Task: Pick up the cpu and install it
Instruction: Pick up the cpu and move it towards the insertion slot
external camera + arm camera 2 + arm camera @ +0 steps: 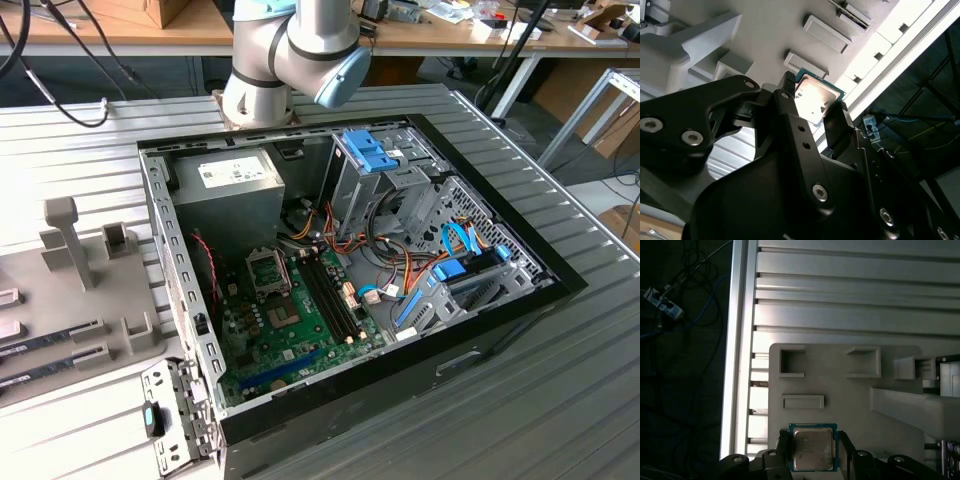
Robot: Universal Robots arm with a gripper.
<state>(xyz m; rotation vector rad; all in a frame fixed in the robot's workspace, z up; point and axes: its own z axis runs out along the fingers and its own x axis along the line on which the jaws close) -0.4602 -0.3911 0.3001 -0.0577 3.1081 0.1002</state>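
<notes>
In the exterior view, the grey-and-blue jointed robot arm (290, 55) stands behind the open black metal computer case (560, 285). The green motherboard (285, 335) lies flat inside the case, and its square metal-framed socket (268, 270) looks unfilled. The pale grey moulded fixture tray (60, 300) lies outside the case, toward the exterior view's left, well apart from that socket. In the second wrist view, the black two-fingered gripper (814, 107) is closed narrowly on the cpu (815, 97), a small flat square chip with a silver-grey metal top and a thin green rim. One of the fingers (792, 120) bears on each of two opposite edges, and the metal top faces the camera. The chip hangs clear of the tray. In the first wrist view, the cpu (813, 447) sits squarely between the fingertips of the gripper (813, 454), over the tray (840, 390), near a shallow rectangular recess (803, 401).
</notes>
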